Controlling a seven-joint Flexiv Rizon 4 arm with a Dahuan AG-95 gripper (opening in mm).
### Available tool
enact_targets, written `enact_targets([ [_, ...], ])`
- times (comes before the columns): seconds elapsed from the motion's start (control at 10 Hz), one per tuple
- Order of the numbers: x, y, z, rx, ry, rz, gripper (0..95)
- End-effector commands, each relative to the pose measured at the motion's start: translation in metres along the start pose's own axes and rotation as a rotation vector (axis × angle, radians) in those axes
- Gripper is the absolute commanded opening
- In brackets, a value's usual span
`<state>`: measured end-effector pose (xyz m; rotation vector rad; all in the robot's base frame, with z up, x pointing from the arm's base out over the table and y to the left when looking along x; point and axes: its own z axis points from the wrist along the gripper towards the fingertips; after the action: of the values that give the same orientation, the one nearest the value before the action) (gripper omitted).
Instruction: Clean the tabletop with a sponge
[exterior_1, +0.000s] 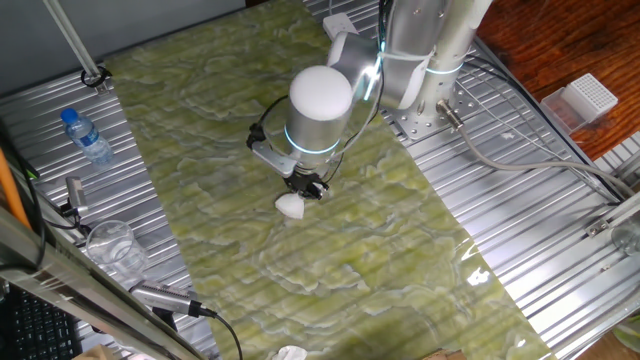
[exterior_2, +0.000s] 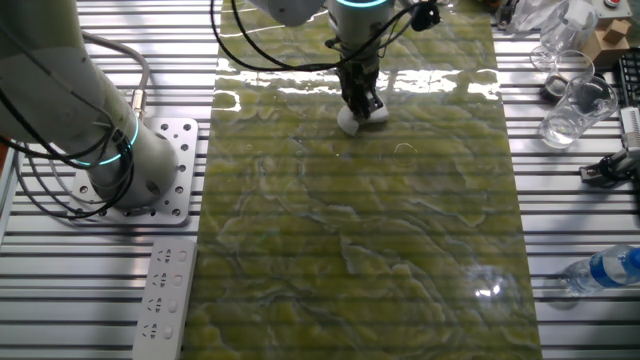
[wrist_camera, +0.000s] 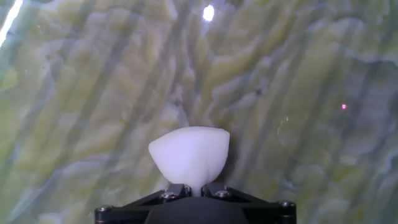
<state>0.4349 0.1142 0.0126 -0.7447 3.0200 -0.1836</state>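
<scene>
Sponge (wrist_camera: 189, 155) pinched in hand (wrist_camera: 193, 190), on glossy green-yellow tabletop (wrist_camera: 298, 93).

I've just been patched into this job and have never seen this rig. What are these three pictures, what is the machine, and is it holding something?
It is a single robot arm bolted beside a table, ending in a two-finger gripper. Two pictures come from fixed cameras looking down at the table from different sides. The third comes from a camera on the hand, looking along the fingers.

The glossy green-yellow marbled sheet is the tabletop to be cleaned; ribbed metal panels lie on both sides of it. The gripper is shut on the sponge, a small white soft block pinched so it bulges out in front. In both fixed views the sponge appears to sit down on the tabletop, though actual contact is hard to confirm.

Off to the side are a water bottle, a clear cup and a white perforated box.
</scene>
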Motion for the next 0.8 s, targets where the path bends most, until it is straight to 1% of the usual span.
enact_targets([
  [0.1,-0.0018,-0.0033,-0.0037,-0.012,-0.006,-0.020,0.0],
  [0.3,-0.0005,-0.0026,-0.0042,-0.024,-0.010,-0.002,0.0],
  [0.4,-0.0005,-0.0026,-0.0042,-0.031,0.000,0.050,0.0],
  [0.5,-0.0005,-0.0026,-0.0042,-0.056,0.000,0.100,0.0],
  [0.6,-0.0005,-0.0026,-0.0042,-0.084,-0.002,0.130,0.0],
  [0.7,-0.0005,-0.0026,-0.0042,-0.085,-0.005,0.132,0.0],
  [0.8,-0.0005,-0.0026,-0.0042,-0.106,-0.015,0.166,0.0],
])
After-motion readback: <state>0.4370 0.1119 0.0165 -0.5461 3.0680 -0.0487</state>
